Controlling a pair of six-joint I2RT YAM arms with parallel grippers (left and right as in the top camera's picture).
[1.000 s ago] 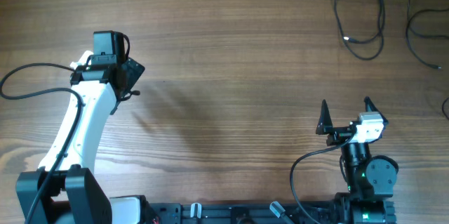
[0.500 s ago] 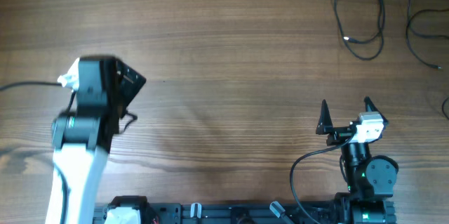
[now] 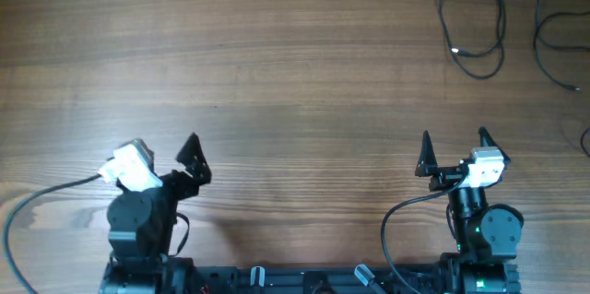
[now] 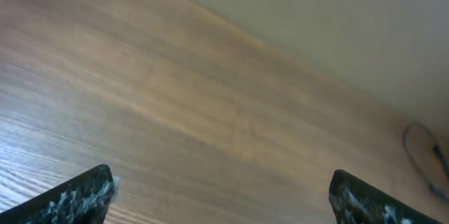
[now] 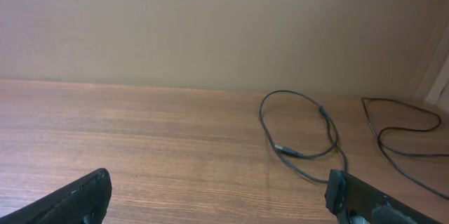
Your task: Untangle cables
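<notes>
Thin black cables lie apart as loose loops at the table's far right. One looped cable (image 3: 475, 25) with a small plug end also shows in the right wrist view (image 5: 302, 129). A second cable (image 3: 553, 41) lies at the right edge and shows in the right wrist view (image 5: 403, 129). A blurred cable (image 4: 424, 161) shows at the right edge of the left wrist view. My left gripper (image 3: 166, 158) is open and empty near the front left, with its fingertips wide apart (image 4: 224, 192). My right gripper (image 3: 454, 142) is open and empty near the front right, also spread wide (image 5: 221, 189).
The wooden table (image 3: 295, 82) fills the overhead view. Each arm's own thick black wire trails near its base, left (image 3: 37, 197) and right (image 3: 396, 216). A black rail (image 3: 304, 280) runs along the front edge. A plain wall (image 5: 210, 27) stands behind the table.
My left arm has pulled back from the mid-left of the table to its base at the front left. The right arm and the cables have not moved.
</notes>
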